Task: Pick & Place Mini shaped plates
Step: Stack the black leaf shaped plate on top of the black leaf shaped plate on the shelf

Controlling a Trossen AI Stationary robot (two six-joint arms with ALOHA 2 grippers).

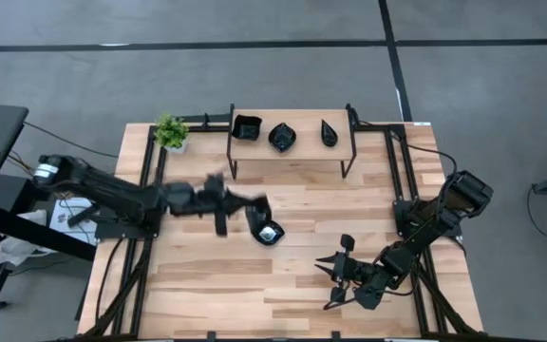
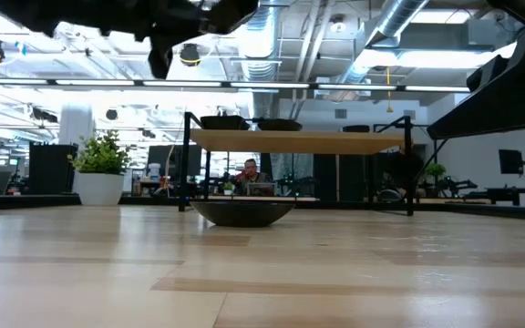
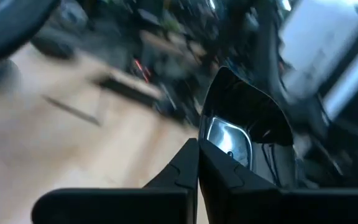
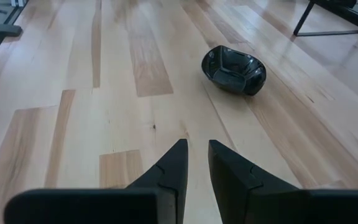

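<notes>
While the left arm reaches in from the left edge of the high view toward the middle of the frame, its left gripper [image 1: 257, 211] hangs blurred just above and left of a glossy black dish [image 1: 269, 233] lying on the wooden table [image 1: 207, 294]. Seen through the left wrist camera, its two dark fingers [image 3: 188, 171] are closed on the rim of another black dish [image 3: 244, 127], which shows just past their tips. At table height the first dish [image 2: 242, 212] sits flat on the boards at the centre of the frame, with the arm only a dark smear along the top edge.

Near the top centre of the high view stands a small raised shelf [image 1: 292, 157] on black legs, carrying three more black dishes in a row: a square dish [image 1: 246, 126] at its left, a rounded dish [image 1: 282, 137] in the middle and a leaf-shaped dish [image 1: 329, 133] at its right. A little potted plant [image 1: 171, 132] stands at the shelf's left, near the table's upper left corner.

Toward the lower right of the high view waits the right gripper [image 1: 333, 275], well apart from the dish. Its fingers [image 4: 169, 168] stand slightly spread over bare wood, holding nothing, and the dish [image 4: 234, 69] lies farther off in the upper right of that wrist view.
</notes>
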